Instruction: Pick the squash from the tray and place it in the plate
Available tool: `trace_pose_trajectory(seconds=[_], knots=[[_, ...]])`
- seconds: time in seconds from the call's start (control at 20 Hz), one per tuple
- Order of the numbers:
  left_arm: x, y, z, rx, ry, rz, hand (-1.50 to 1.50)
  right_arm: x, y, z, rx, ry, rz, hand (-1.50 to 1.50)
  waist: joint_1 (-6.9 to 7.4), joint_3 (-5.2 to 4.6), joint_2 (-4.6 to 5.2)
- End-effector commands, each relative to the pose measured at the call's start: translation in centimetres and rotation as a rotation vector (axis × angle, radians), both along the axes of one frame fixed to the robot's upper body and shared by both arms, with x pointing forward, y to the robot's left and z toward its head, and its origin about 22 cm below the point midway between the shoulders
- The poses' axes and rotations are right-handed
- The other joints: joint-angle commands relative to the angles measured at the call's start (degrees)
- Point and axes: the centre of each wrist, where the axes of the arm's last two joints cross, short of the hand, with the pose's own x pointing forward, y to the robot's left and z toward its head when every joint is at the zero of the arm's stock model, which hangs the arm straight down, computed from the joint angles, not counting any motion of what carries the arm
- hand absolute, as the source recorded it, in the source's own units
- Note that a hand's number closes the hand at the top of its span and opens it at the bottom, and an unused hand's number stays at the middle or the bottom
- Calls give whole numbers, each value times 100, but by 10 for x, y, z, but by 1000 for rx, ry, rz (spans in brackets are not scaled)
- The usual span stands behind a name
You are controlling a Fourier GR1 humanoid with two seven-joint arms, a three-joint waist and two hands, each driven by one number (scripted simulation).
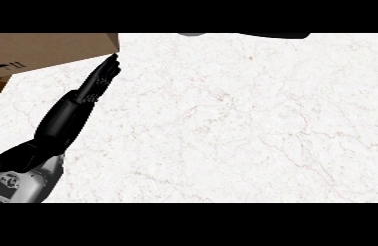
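Note:
No squash shows in the head view. At the top edge lies a thin dark sliver (277, 35), perhaps the rim of the tray, and beside it a small grey sliver (192, 34), perhaps the plate; both are cut off. My left hand (74, 110) stretches up from the lower left with straight fingers (105, 75). Its fingertips reach the corner of a brown cardboard box. It is open and holds nothing. My right hand is out of the picture.
A brown cardboard box (52, 50) fills the upper left corner. The white marble counter (236, 125) spreads across the middle and right.

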Motion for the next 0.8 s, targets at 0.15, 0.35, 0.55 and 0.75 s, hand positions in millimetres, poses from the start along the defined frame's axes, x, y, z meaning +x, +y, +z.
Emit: trace_pose_trajectory(seconds=[0.15,0.35,0.55,0.75], knots=[[0,3,-5,-6,24,23,0,-5,-2,-9,-54,-154,-230,150,-140,5,-116],[-1,8,-9,-6,37,57,0,-8,-4,-18,-12,-249,-241,-150,-361,36,-172],[-2,7,-10,-12,43,55,0,-10,-5,-35,-23,-276,-243,-150,-342,11,-136],[0,8,-7,1,34,51,0,-14,-6,-51,-69,-278,-240,-150,-229,-15,-123]])
